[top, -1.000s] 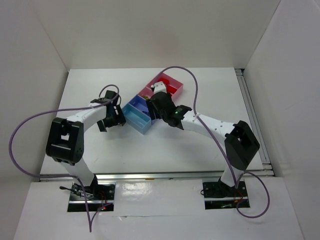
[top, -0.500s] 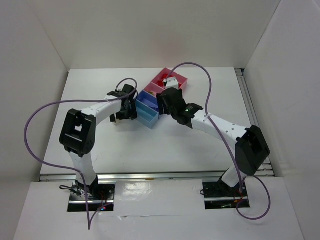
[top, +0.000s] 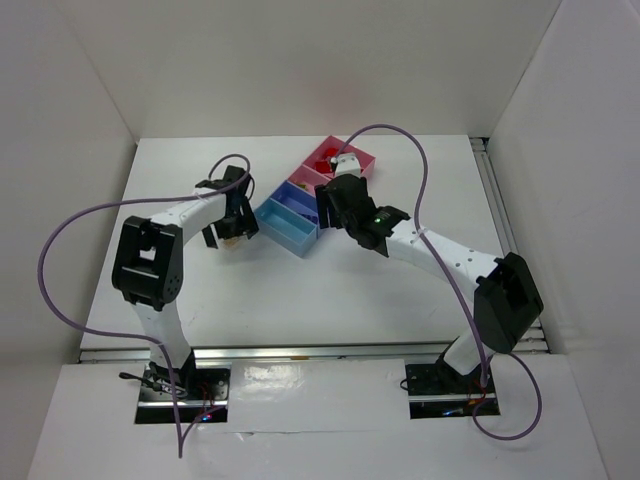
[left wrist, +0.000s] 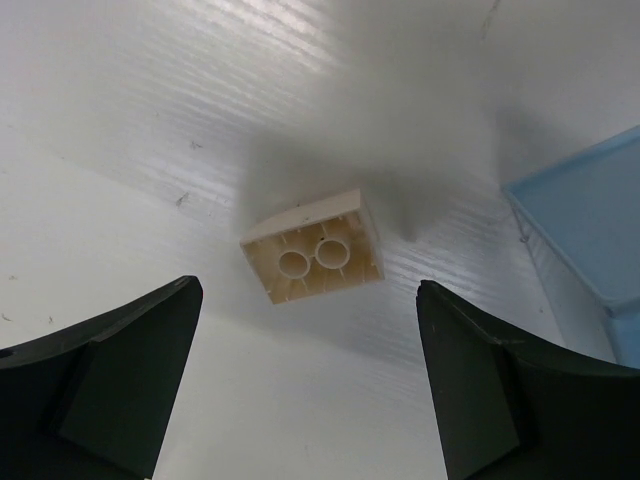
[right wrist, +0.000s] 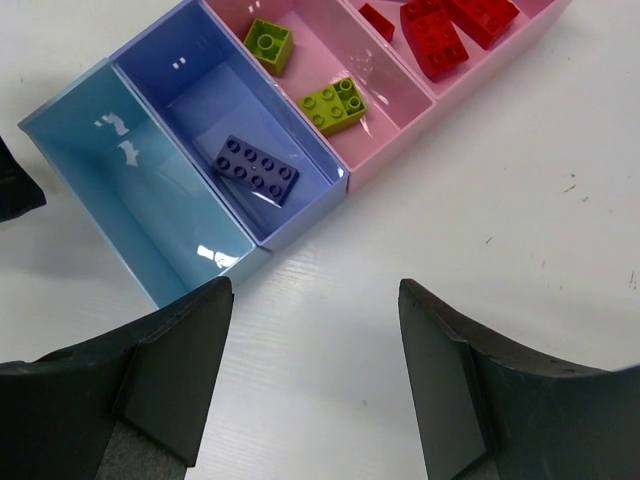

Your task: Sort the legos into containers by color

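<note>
A tan lego (left wrist: 312, 258) lies upside down on the white table, its hollow underside showing. My left gripper (left wrist: 308, 289) hangs open just above it, one finger on each side and neither touching. From above, the left gripper (top: 229, 226) is left of the containers (top: 290, 224), with the tan lego (top: 229, 242) under it. My right gripper (right wrist: 315, 290) is open and empty over bare table beside the trays. The light blue tray (right wrist: 130, 185) is empty. The purple-blue tray (right wrist: 200, 80) holds a dark purple lego (right wrist: 258, 170). One pink tray has two lime-green legos (right wrist: 333, 103); the other has red legos (right wrist: 440, 40).
The four joined trays run diagonally across the middle of the table (top: 400, 290). White walls enclose the table on three sides. A purple cable (top: 60, 250) loops out from the left arm, and another arcs over the right arm (top: 415, 170).
My left gripper has moved left, away from the trays, and now stands over the tan lego. The right arm has barely moved in the last half second.
</note>
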You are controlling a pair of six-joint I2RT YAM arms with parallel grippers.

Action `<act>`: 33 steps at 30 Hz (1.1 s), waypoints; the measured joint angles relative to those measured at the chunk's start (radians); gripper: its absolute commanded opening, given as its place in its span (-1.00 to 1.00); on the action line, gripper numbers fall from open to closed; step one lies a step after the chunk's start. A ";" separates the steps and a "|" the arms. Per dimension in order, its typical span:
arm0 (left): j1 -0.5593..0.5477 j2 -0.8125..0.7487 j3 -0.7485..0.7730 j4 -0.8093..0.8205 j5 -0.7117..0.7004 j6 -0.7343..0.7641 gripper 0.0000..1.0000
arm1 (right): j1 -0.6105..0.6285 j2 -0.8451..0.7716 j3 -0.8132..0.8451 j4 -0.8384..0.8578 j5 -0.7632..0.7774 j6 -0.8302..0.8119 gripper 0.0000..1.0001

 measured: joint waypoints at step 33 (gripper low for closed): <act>0.086 0.071 -0.001 0.029 0.081 -0.216 -0.02 | 0.000 0.000 0.000 -0.005 -0.031 -0.027 0.48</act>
